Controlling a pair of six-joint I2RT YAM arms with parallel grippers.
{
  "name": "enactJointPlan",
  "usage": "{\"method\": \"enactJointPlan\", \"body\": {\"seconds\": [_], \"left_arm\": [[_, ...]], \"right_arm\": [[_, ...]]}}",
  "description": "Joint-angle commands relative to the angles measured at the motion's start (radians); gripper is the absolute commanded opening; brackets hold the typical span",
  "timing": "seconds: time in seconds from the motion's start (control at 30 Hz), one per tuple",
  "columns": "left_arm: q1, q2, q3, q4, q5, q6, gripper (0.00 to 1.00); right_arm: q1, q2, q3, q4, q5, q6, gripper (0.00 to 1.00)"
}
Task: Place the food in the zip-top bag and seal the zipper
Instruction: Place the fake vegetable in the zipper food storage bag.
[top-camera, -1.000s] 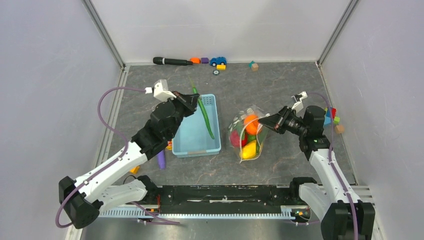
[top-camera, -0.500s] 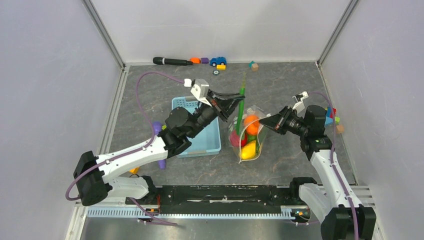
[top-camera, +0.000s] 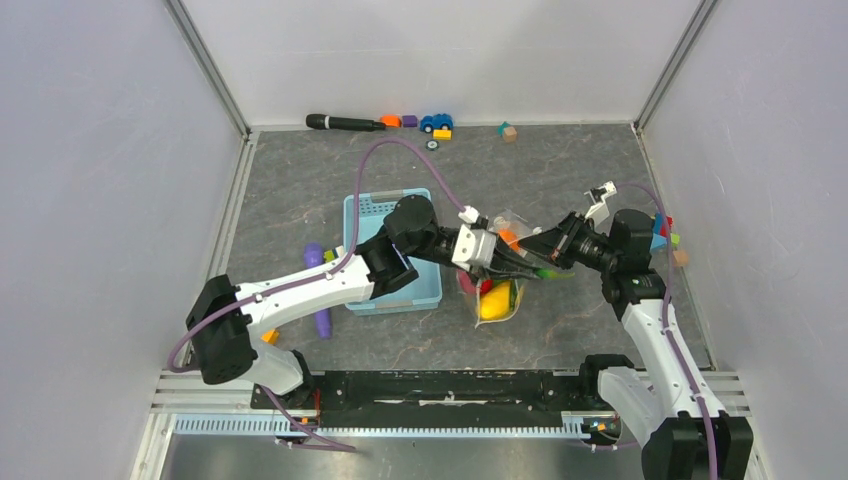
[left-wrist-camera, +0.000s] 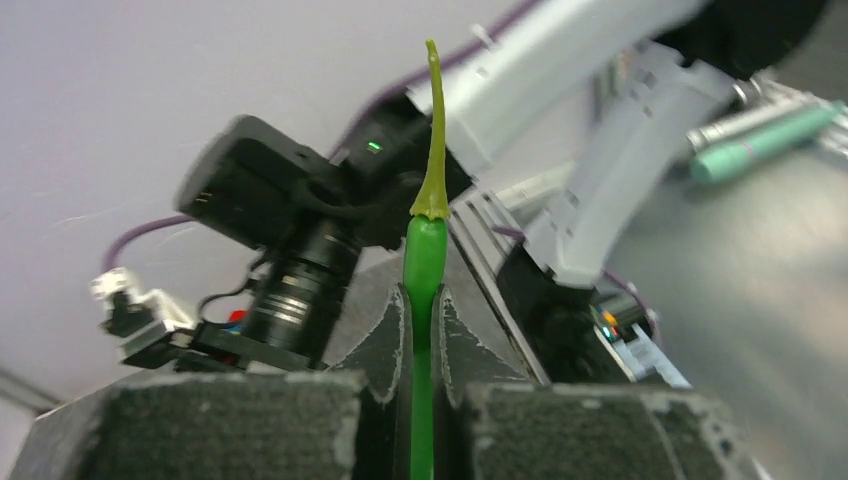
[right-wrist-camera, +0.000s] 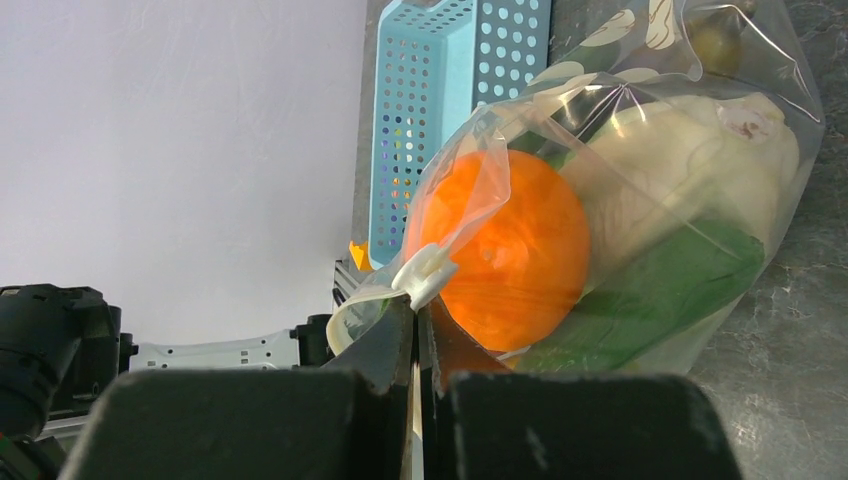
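The zip-top bag (top-camera: 497, 300) stands right of the basket with orange, red, yellow and green food inside. My right gripper (top-camera: 548, 248) is shut on the bag's mouth edge. In the right wrist view my right gripper (right-wrist-camera: 416, 310) pinches the rim just below the white zipper slider (right-wrist-camera: 425, 272). An orange round piece (right-wrist-camera: 520, 250) and a thick green piece (right-wrist-camera: 650, 295) lie behind the plastic. My left gripper (top-camera: 520, 265) is over the bag's mouth, shut on a long thin green stemmed vegetable (left-wrist-camera: 425, 255), whose tip (top-camera: 550, 272) points at the right gripper.
The light-blue basket (top-camera: 372, 212) sits under the left forearm. A purple rod (top-camera: 318, 290) and a small orange wedge (top-camera: 270, 338) lie to its left. A black microphone (top-camera: 343, 122), a toy car (top-camera: 436, 121) and blocks line the back wall. More blocks (top-camera: 665, 235) lie at the right.
My left arm swung right from the basket with the long green vegetable, then lowered and turned it across the bag's mouth toward the right gripper. The right gripper kept its hold.
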Motion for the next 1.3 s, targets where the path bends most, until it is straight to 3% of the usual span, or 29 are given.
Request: {"method": "enactJointPlan", "body": {"seconds": [0.0,0.23,0.5,0.77,0.97,1.1,1.27], "left_arm": [[0.009,-0.005,0.013,-0.136,0.256,0.27,0.02],[0.014,-0.013,0.011,-0.404,0.319,0.537,0.02],[0.017,0.039,0.011,-0.524,0.281,0.731,0.02],[0.065,0.107,0.019,-0.53,0.29,0.773,0.02],[0.123,0.139,-0.058,-0.303,0.365,0.693,0.02],[0.153,0.157,-0.139,-0.032,0.344,0.574,0.02],[0.175,0.203,-0.176,0.155,0.301,0.47,0.02]], "right_arm": [[-0.005,-0.024,0.056,0.008,-0.026,-0.017,0.0],[-0.004,-0.02,0.075,-0.019,-0.03,-0.031,0.0],[-0.004,-0.014,0.116,-0.068,-0.038,-0.05,0.0],[-0.004,-0.012,0.135,-0.097,-0.074,-0.056,0.0],[-0.003,-0.013,0.144,-0.119,-0.081,-0.064,0.0],[-0.004,-0.009,0.148,-0.123,-0.08,-0.065,0.0],[-0.004,-0.003,0.155,-0.124,-0.075,-0.066,0.0]]}}
